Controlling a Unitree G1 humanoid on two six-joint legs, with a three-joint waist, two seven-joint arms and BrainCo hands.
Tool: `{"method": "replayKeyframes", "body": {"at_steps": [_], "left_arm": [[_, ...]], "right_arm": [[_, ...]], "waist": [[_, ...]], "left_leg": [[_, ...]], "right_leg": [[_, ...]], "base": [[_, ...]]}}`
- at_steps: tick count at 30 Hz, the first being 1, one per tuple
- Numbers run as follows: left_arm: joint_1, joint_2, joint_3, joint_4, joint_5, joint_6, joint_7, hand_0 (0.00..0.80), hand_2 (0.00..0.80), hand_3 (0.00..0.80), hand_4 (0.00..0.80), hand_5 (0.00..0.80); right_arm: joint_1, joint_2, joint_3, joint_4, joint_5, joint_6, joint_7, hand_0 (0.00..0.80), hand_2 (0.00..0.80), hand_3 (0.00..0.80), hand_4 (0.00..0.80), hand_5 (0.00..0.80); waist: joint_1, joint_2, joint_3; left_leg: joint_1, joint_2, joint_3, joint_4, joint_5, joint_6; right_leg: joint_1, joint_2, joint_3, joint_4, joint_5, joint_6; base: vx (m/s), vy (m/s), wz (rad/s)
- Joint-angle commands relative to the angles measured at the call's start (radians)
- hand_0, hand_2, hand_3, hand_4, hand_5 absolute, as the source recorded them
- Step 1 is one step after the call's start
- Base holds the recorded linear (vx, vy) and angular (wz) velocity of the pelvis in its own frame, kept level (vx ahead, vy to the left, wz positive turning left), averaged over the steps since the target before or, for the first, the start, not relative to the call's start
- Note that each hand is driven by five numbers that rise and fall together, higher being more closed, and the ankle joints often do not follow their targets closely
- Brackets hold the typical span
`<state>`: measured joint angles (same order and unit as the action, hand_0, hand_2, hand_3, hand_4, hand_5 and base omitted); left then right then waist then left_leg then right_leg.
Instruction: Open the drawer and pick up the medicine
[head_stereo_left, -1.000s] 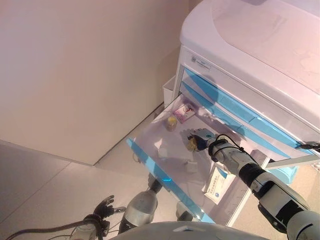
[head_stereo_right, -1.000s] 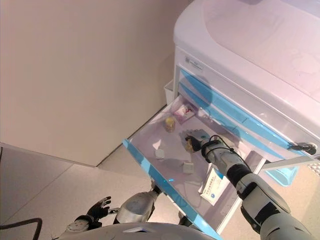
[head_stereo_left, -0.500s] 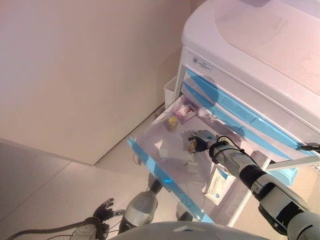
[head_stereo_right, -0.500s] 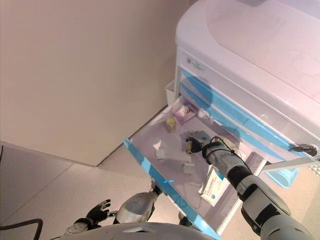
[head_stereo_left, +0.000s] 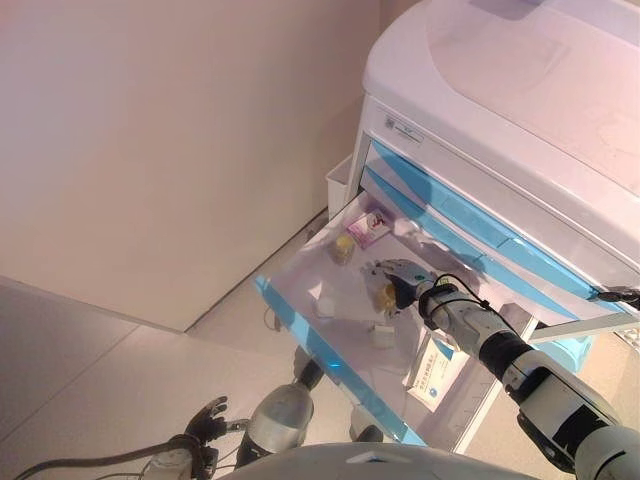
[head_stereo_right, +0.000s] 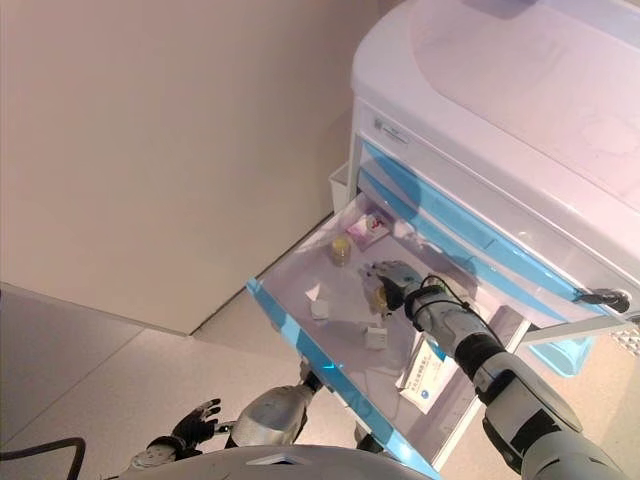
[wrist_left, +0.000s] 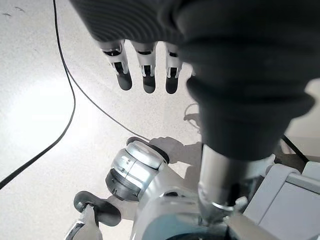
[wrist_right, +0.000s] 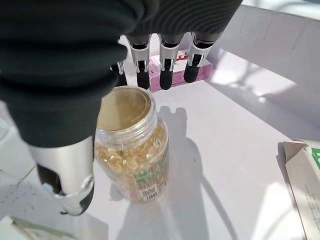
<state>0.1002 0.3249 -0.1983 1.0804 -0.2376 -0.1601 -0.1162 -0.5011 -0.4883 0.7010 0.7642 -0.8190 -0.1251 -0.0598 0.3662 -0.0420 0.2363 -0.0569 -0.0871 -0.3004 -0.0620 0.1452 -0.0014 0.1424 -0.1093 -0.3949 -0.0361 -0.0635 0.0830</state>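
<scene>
One bottle: upright in open drawer, ready to lift
Right hand: straight fingers and thumb flank it, no grasp
Left hand: relaxed, empty, hanging idle

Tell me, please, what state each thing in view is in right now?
Drawer: pulled open.
Upper drawers: shut.
Capsule bottle: upright, lid off, between the right hand's thumb and fingers, not yet clasped.
Second bottle: upright in the drawer.
Pink box: lying flat.
White box: lying flat.
Right hand: open.
Left hand: open, idle, low.
</scene>
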Motion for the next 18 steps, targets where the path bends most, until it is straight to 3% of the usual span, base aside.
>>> {"method": "replayKeyframes", "body": {"at_steps": [1, 18], "left_arm": [[0.007, 0.008, 0.000, 0.034, -0.023, -0.029, 0.001, 0.000, 0.000, 0.000, 0.000, 0.000], [0.001, 0.006, -0.003, 0.040, -0.020, -0.029, 0.006, 0.000, 0.000, 0.000, 0.000, 0.000]], "right_arm": [[0.001, -0.008, 0.005, -0.037, -0.034, 0.012, -0.006, 0.000, 0.000, 0.000, 0.000, 0.000], [-0.001, -0.002, 0.013, -0.014, -0.039, 0.027, -0.009, 0.000, 0.000, 0.000, 0.000, 0.000]], "waist": [[0.019, -0.012, -0.020], [0.020, -0.016, -0.019]], "left_leg": [[0.037, -0.011, 0.055, 0.049, -0.130, 0.030], [0.041, -0.012, 0.054, 0.043, -0.129, 0.031]], "right_leg": [[-0.110, -0.061, 0.056, 0.112, 0.051, 0.018], [-0.107, -0.058, 0.056, 0.108, 0.050, 0.017]], "base": [[0.000, 0.000, 0.00], [0.000, 0.000, 0.00]]}}
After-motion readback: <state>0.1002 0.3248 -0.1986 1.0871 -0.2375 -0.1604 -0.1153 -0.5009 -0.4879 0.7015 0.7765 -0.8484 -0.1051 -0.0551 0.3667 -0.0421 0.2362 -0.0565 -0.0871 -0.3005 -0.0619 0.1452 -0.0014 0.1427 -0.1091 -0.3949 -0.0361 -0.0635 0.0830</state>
